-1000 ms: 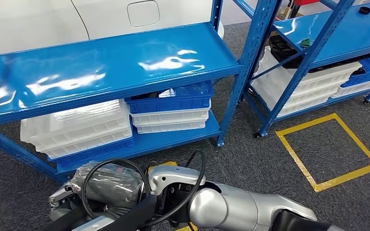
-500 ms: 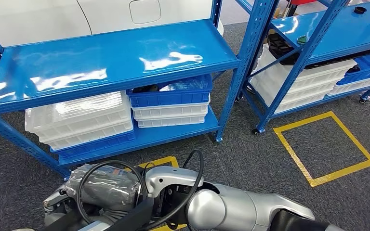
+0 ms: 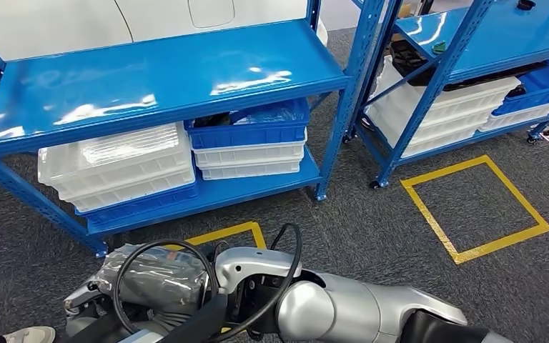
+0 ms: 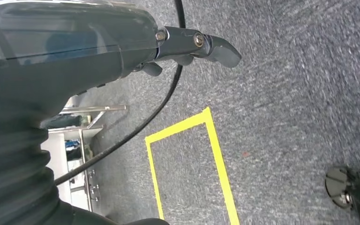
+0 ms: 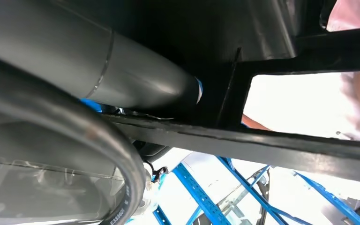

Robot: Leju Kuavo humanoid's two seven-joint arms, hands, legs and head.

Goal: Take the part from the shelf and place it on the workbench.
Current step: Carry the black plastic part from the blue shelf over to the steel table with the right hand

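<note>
The part [image 3: 159, 277] is a black plastic piece. It hangs low in front of my body in the head view, above grey carpet. My left hand [image 3: 89, 300] holds nothing. In the left wrist view my wrapped forearm [image 4: 61, 42] lies behind my left hand [image 4: 192, 44], whose fingers stretch out over the carpet. My right hand [image 3: 246, 268] is at the part. The right wrist view is dark, with the plastic wrap [image 5: 37, 187] close up.
A blue shelf rack [image 3: 157, 78] stands ahead, with white crates [image 3: 118, 168] and a blue crate [image 3: 250, 132] on its lower level. A second rack [image 3: 500, 36] stands at the right. Yellow tape squares [image 3: 472, 207] mark the carpet. A person's shoe [image 3: 32, 334] shows at lower left.
The whole picture has shifted: the camera moved, so the racks sit higher and more carpet shows. A shoe has come into view at lower left. The part stays at my right hand.
</note>
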